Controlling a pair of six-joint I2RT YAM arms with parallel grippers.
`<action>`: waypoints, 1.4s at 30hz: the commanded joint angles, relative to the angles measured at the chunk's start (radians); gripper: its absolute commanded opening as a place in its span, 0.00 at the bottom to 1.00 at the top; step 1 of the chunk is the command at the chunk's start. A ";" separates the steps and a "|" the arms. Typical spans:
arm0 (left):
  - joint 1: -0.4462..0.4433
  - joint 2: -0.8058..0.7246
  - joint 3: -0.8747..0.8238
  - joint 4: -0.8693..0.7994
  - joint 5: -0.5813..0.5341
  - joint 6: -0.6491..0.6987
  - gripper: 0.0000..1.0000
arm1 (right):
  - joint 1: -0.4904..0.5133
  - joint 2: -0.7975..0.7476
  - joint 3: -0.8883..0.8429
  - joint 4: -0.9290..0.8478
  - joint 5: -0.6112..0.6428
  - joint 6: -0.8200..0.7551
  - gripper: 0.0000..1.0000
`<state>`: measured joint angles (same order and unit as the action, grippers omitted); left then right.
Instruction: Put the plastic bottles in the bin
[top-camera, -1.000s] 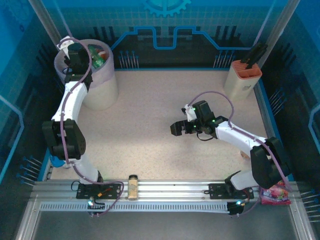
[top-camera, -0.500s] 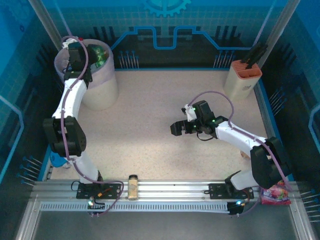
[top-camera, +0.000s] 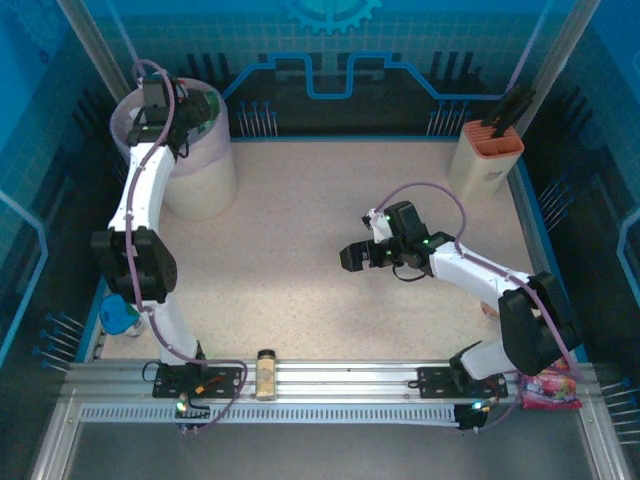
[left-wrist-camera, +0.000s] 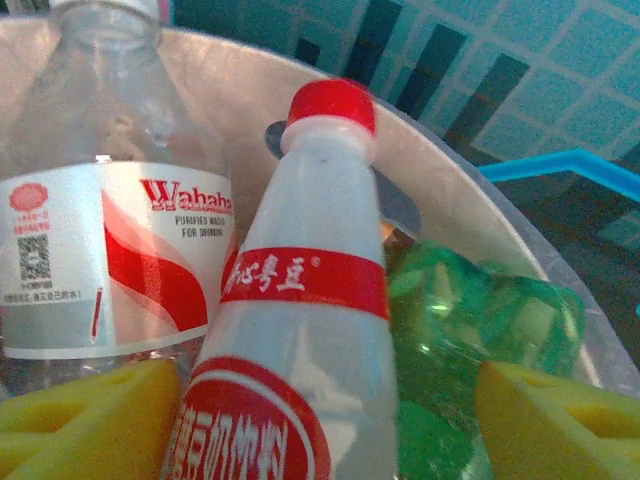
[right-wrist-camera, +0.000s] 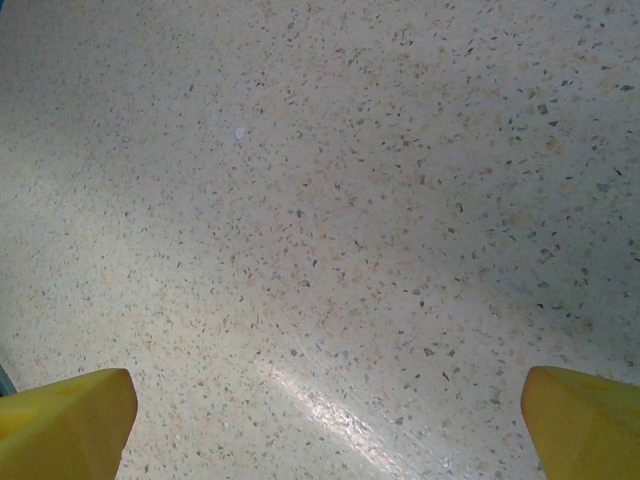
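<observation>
My left gripper (top-camera: 163, 100) hangs over the mouth of the bin (top-camera: 205, 185), a round cream wastebasket with a pale lilac liner at the back left. In the left wrist view my left gripper (left-wrist-camera: 320, 385) is open, its yellow fingers (left-wrist-camera: 90, 415) spread wide. A white bottle with a red cap and red label (left-wrist-camera: 320, 300) lies between them inside the bin, apart from the right finger. Beside it lie a clear bottle with a red-and-white label (left-wrist-camera: 110, 240) and a green bottle (left-wrist-camera: 470, 320). My right gripper (top-camera: 350, 258) is open over the bare speckled tabletop (right-wrist-camera: 320, 200), with nothing between its fingers (right-wrist-camera: 65, 420).
A beige box with an orange top (top-camera: 487, 155) stands at the back right. A small amber jar (top-camera: 266, 373) lies on the front rail. A blue object (top-camera: 120, 318) sits by the left edge and a pink packet (top-camera: 550, 390) at the front right.
My left gripper has moved toward the back and right, farther over the bin's mouth. The right arm has stayed where it was.
</observation>
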<state>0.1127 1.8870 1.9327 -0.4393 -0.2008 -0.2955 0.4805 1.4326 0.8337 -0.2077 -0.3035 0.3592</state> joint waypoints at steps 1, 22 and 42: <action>-0.005 -0.015 0.092 -0.080 -0.026 0.053 0.85 | 0.018 0.005 0.005 0.020 -0.020 0.004 1.00; -0.285 -0.526 -0.320 -0.044 -0.163 0.312 0.99 | -0.126 -0.043 0.190 -0.097 0.123 -0.121 1.00; -0.344 -0.706 -1.381 0.664 -0.287 0.262 0.99 | -0.397 -0.123 -0.159 0.276 0.484 -0.235 1.00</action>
<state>-0.2379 1.1271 0.5823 0.0021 -0.4393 -0.0734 0.1097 1.2919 0.6945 -0.0689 0.1322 0.1226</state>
